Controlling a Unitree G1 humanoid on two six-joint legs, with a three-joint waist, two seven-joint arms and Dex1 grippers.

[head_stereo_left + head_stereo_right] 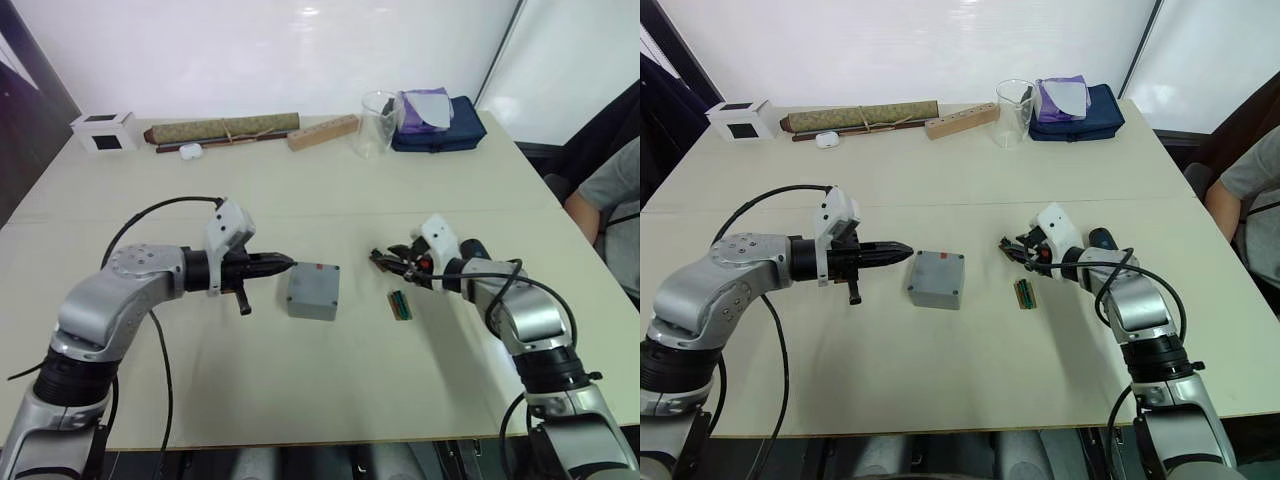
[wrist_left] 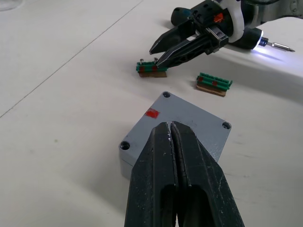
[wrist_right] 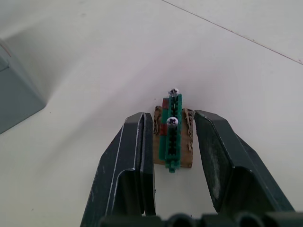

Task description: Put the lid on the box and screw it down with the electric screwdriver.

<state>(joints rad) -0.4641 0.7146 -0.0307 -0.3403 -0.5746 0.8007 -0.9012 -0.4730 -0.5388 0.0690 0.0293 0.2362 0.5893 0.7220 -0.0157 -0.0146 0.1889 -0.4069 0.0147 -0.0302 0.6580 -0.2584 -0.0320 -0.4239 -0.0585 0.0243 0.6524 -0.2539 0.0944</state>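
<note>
Two black tools work mid-frame: the left tool (image 1: 283, 263), clenched empty, points at the shallow grey metal lid (image 2: 182, 120) seated on the grey cast-metal box (image 1: 313, 291) just beside it. The right tool (image 3: 173, 156), released, straddles a green-brown screw holder (image 3: 172, 142) on the pale desk (image 1: 330, 390).

The two eye views looked forward and down from the head over the tabletop (image 1: 330, 390), sharing nearly the whole scene. The left wrist view sat close above the lid (image 2: 184, 124), facing the right hand (image 2: 163, 53). The right wrist view looked closely down at a green holder (image 3: 171, 142).
</note>
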